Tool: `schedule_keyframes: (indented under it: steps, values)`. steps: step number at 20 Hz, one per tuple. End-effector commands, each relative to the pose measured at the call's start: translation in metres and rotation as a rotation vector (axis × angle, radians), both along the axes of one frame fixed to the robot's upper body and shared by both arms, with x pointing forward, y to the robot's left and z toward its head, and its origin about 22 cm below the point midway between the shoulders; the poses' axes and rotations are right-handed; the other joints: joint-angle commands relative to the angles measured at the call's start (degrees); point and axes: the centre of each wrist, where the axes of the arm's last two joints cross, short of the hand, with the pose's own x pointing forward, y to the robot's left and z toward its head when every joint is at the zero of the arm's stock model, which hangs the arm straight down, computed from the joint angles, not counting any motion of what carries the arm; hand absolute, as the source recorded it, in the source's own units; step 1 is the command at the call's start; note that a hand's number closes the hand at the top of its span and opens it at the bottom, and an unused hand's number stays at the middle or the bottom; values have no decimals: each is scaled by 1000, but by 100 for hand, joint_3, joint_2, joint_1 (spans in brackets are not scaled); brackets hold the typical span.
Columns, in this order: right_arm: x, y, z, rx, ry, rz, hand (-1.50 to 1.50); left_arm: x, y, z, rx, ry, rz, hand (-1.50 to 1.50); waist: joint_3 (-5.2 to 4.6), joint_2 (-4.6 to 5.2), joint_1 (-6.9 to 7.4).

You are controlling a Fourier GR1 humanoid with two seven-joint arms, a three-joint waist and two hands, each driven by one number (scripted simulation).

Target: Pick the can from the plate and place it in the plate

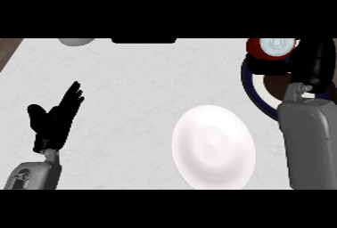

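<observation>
Right robot hand [317, 62] around can [273, 48]

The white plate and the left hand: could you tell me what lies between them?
Nothing: in the head view only bare counter separates the white plate from the resting, open left hand.

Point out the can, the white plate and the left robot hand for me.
can [275, 46]: head view, on its pale top face.
white plate [213, 146]: head view, on its bare centre.
left robot hand [52, 121]: head view, on its palm.

Glossy white plate [212, 147], matt marbled counter [145, 80], seemingly metal-topped can [275, 46].
</observation>
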Motion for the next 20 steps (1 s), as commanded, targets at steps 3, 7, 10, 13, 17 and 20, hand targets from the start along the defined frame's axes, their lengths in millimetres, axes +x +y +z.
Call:
schedule_keyframes:
  steps: [3,7,10,13,17,20]
  values:
    - [2,-66,-19,40,8,-118,150,2,-6,-15,-18,15,12,0,0,13,-4]
    - [13,-121,-25,60,26,-139,150,2,4,5,12,2,-20,0,3,15,50]
    - [17,-138,-42,48,88,-132,150,4,7,2,-4,10,-15,0,1,18,47]
    - [1,-168,-68,16,179,-109,150,-6,-21,-3,-11,-6,-4,0,4,10,45]
    - [14,-161,-102,195,261,-52,150,14,0,3,3,-3,-33,0,6,40,45]
    - [22,-166,-109,216,298,15,-150,20,6,8,-8,-22,-11,0,4,40,73]
